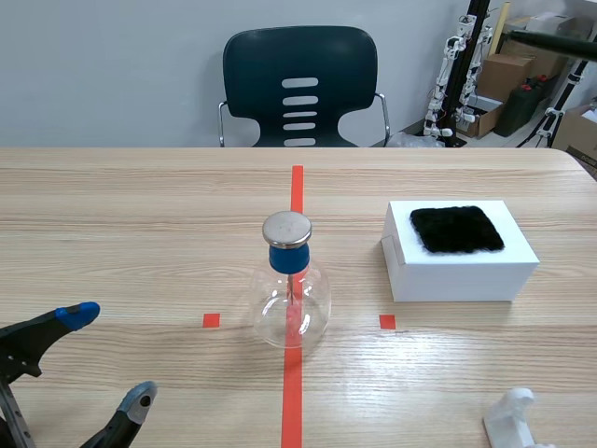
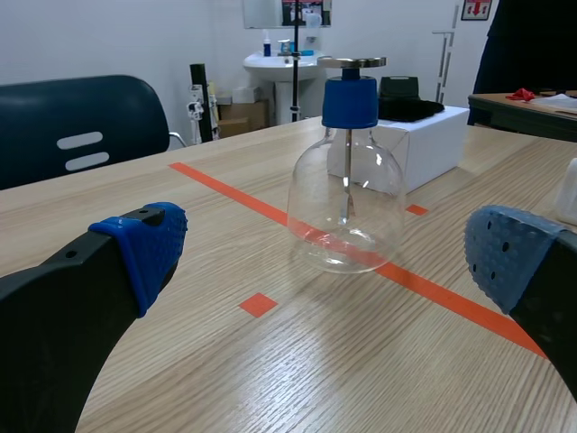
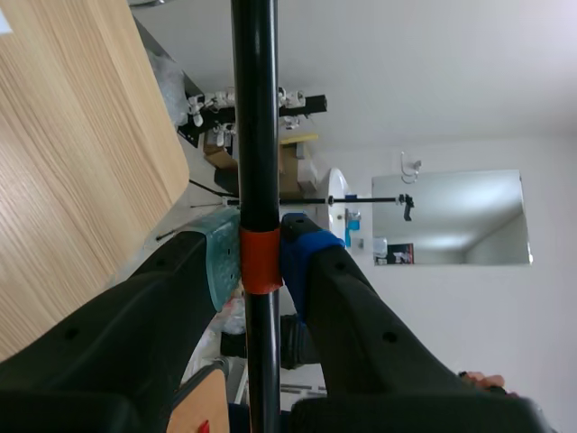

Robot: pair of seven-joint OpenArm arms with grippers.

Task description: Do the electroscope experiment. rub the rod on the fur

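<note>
A pale wood-grain surface is stretching away toward a grey wall, with a dark chair standing behind it. The glass electroscope, blue-collared and capped by a metal disc, is sitting upright on the central tape line. Off to the robot's right, well apart from it, a white box is carrying the black fur flat on its top. A small white holder is lying near the front edge on that same side.

The left fingers are spread wide with nothing between them, hanging low over the near-left corner and pointing toward the electroscope.

The right fingers are clamping the black rod at its orange-red band. The rod's long axis is running crosswise to the 2 fingers, sticking out past both sides of the grip. From this wrist camera the surface is showing only as a tilted slab off to 1 side, and the fur is not appearing at all. The rod therefore seems to be held raised and clear of the box.

The right arm is the nearer one to the fur. It will probably need to lower the rod's free length across the patch.
</note>
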